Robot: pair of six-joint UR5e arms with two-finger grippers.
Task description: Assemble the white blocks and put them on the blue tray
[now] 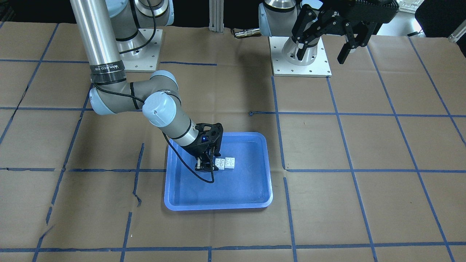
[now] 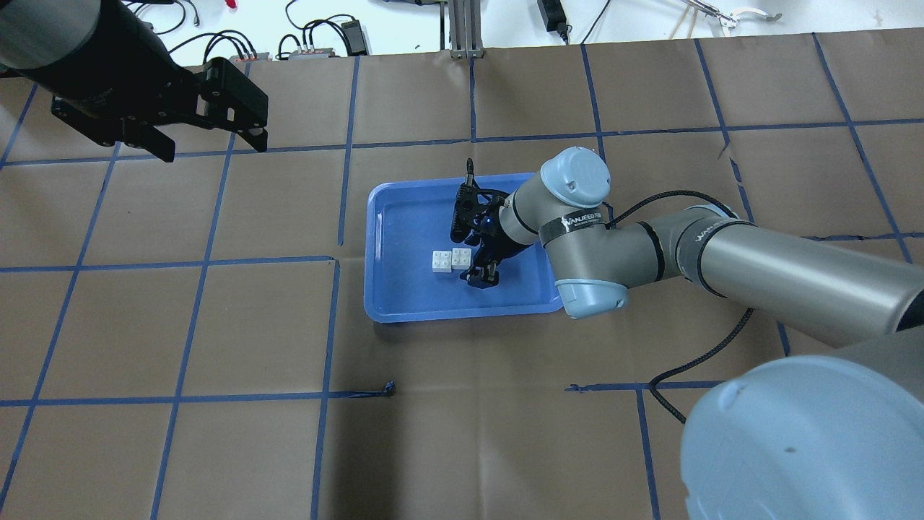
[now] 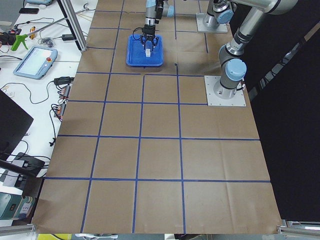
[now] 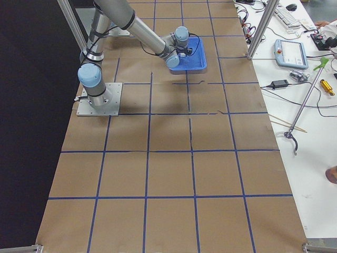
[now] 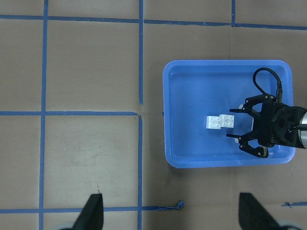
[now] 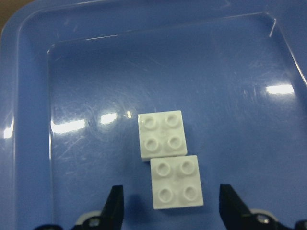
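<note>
Right wrist-mounted view: spread fingers flank white blocks in tray

Dark fingers of the right gripper stand apart, released, either side of the nearer of two white blocks. The blocks touch, slightly offset, near the middle of the blue tray, with bare floor out to its rim. The left gripper hangs spread and empty, well apart, over the taped brown table.
</note>
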